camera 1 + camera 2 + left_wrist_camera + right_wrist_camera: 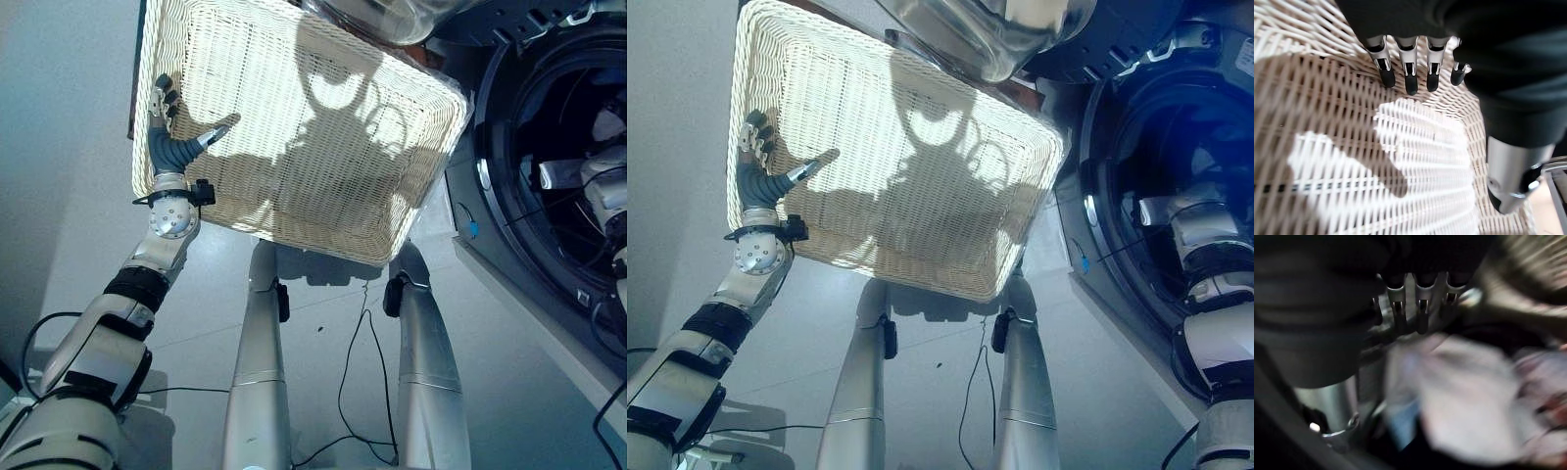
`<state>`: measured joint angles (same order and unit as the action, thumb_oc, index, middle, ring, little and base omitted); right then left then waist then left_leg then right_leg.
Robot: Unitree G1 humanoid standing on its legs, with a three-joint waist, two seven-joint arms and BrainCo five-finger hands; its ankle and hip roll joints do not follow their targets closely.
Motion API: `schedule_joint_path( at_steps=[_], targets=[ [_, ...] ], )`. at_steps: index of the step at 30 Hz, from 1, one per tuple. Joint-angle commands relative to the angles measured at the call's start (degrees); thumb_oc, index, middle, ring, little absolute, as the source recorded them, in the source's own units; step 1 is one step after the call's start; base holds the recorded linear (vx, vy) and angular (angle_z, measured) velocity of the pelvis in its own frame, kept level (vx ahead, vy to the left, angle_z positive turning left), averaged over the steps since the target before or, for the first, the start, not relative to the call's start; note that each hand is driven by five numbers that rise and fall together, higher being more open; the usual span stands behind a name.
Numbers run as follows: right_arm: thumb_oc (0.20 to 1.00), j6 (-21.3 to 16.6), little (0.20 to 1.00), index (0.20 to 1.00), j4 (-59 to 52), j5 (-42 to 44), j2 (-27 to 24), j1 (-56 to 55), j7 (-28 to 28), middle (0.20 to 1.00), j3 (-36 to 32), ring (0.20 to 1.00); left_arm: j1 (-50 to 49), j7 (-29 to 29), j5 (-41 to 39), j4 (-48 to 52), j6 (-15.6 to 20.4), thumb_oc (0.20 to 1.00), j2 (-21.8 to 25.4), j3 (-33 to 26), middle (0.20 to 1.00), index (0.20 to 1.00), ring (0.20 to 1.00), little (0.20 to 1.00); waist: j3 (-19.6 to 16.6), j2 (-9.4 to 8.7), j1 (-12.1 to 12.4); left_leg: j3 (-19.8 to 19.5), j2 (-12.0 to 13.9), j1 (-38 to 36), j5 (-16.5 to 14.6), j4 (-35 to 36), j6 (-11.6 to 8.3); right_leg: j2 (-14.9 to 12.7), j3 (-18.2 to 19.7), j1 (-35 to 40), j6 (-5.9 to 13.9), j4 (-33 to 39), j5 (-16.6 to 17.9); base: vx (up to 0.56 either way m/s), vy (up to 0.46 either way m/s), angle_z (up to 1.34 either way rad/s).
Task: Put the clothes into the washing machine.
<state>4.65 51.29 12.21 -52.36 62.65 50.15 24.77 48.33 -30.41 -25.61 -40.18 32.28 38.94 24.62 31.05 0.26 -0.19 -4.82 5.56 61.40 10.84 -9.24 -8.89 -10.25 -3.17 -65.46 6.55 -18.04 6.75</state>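
Inside the washing machine drum (1176, 157), the right robot hand (1418, 303) hangs spread over pale clothes (1464, 401); the left robot hand (171, 132) rests splayed in the wicker basket (323, 186).

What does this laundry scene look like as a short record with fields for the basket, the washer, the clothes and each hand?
basket: white wicker basket, no clothes visible inside
washing machine: door open, dark drum on the robot's right
clothes: pale cloth inside the drum, blurred
left hand: left hand open, fingers straight, over the basket's edge
right hand: right hand reaching into the drum, grip unclear
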Motion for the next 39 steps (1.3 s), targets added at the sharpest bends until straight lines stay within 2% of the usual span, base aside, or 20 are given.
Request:
schedule_joint_path(
  at_steps=[1, 4, 13, 20, 22, 27, 29, 32, 34, 39],
  targets=[
    [1.0, -2.3, 1.0, 1.0, -4.7, -5.6, 0.1, -6.2, 4.8, 1.0, -0.9, 1.0, -1.3, -2.2, 2.8, 1.3, 2.7, 1.0, -2.3, -3.4, 1.0, 1.0, 1.0, 1.0, -1.3, -0.02, -0.6, 1.8, -4.5, 1.6, -4.6, -4.5, 4.07, 3.3, -3.1, 1.7, 1.76, 3.9, 3.1, 0.0, 0.0, 0.0],
    [1.0, -2.3, 1.0, 1.0, -12.2, -8.4, 3.1, -12.3, 5.7, 1.0, -3.5, 1.0, -2.6, -3.5, 5.6, 2.6, 2.7, 1.0, -4.1, -4.6, 1.0, 1.0, 1.0, 1.0, -1.3, -0.13, -1.4, 2.5, -4.5, 1.6, -4.6, -4.6, 4.09, 3.4, -2.5, 1.4, 1.67, 3.7, 2.9, 0.0, 0.022, 0.01],
    [1.0, -2.2, 1.0, 1.0, -21.8, -19.4, 11.5, -24.1, 5.3, 1.0, -6.8, 1.0, -6.3, -4.9, 10.8, 4.2, 2.0, 1.0, -8.6, -6.9, 1.0, 1.0, 1.0, 1.0, -1.3, -0.06, -2.7, 3.8, -4.4, 0.5, -4.7, -5.0, 4.34, 3.9, -1.0, 1.6, 1.49, 3.2, 2.8, 0.0, 0.027, -0.02],
    [1.0, -4.4, 1.0, 1.0, -21.4, -21.5, 14.4, -28.4, 4.8, 1.0, -5.3, 1.0, -8.8, -4.1, 11.7, 3.8, 1.7, 1.0, -10.4, -7.3, 1.0, 1.0, 1.0, 1.0, -1.3, -0.22, -2.9, 4.2, -4.4, -2.1, -4.9, -5.5, 4.56, 4.0, -0.5, 3.8, 1.28, 3.1, 2.8, 0.0, 0.014, -0.02],
    [1.0, -5.0, 1.0, 1.0, -21.7, -22.4, 16.0, -32.0, 4.5, 1.0, -4.5, 1.0, -11.5, -3.2, 12.0, 3.4, 0.7, 1.0, -11.3, -7.3, 1.0, 1.0, 1.0, 1.0, -1.3, -0.55, -3.1, 4.6, -4.2, -5.5, -5.3, -5.2, 4.8, 4.0, -0.5, 7.0, 1.12, 3.3, 2.6, -0.04, 0.024, -0.03],
    [1.0, -5.5, 1.0, 1.0, -21.3, -23.0, 16.9, -33.4, 4.0, 1.0, -4.1, 1.0, -13.2, -2.7, 12.2, 2.9, -0.4, 1.0, -11.8, -7.2, 1.0, 1.0, 1.0, 1.0, -1.3, -0.74, -3.0, 4.8, -4.2, -8.1, -5.5, -4.6, 4.9, 3.8, -0.7, 9.5, 1.12, 3.8, 2.6, -0.02, 0.002, -0.02],
    [1.0, -5.5, 1.0, 1.0, -20.1, -25.0, 18.7, -35.6, 1.4, 1.0, -2.4, 1.0, -17.3, -0.4, 11.1, 1.0, -4.0, 1.0, -13.6, -6.7, 1.0, 1.0, 1.0, 1.0, -1.3, -0.82, -2.7, 5.0, -4.0, -14.9, -5.7, -3.0, 4.92, 3.0, -1.1, 15.8, 1.26, 5.0, 2.6, -0.07, 0.038, -0.03],
    [1.0, -7.0, 1.0, 1.0, -17.9, -26.0, 20.0, -38.5, -1.3, 1.0, -1.6, 1.0, -21.3, 2.4, 12.5, -1.9, -5.3, 1.0, -15.8, -6.3, 1.0, 1.0, 1.0, 1.0, -1.3, -0.75, -2.1, 5.2, -3.7, -21.7, -6.2, -1.4, 4.92, 2.3, -1.1, 22.2, 1.49, 6.1, 2.1, -0.05, 0.036, -0.08],
    [1.0, -10.4, 1.0, 1.0, -13.9, -26.9, 21.4, -40.8, -4.8, 1.0, -0.8, 1.0, -25.0, 5.3, 13.5, -5.9, -5.9, 1.0, -17.7, -5.6, 1.0, 1.0, 1.0, 1.0, -1.3, -0.58, -1.1, 5.1, -3.6, -28.8, -6.6, 0.4, 4.86, 1.7, -1.4, 29.3, 1.82, 7.3, 1.4, -0.02, 0.028, -0.05],
    [1.0, -13.8, 1.0, 1.0, -8.7, -26.4, 23.5, -44.0, -11.0, 1.0, 0.2, 1.0, -28.7, 11.5, 17.4, -14.0, -7.3, 1.0, -17.7, -4.3, 1.0, 1.0, 1.0, 1.0, -1.3, -0.91, 0.4, 5.8, -3.1, -41.0, -6.8, 4.5, 4.5, 0.6, -2.1, 41.6, 2.36, 10.6, 0.9, 0.01, -0.011, 0.07]
  ],
)
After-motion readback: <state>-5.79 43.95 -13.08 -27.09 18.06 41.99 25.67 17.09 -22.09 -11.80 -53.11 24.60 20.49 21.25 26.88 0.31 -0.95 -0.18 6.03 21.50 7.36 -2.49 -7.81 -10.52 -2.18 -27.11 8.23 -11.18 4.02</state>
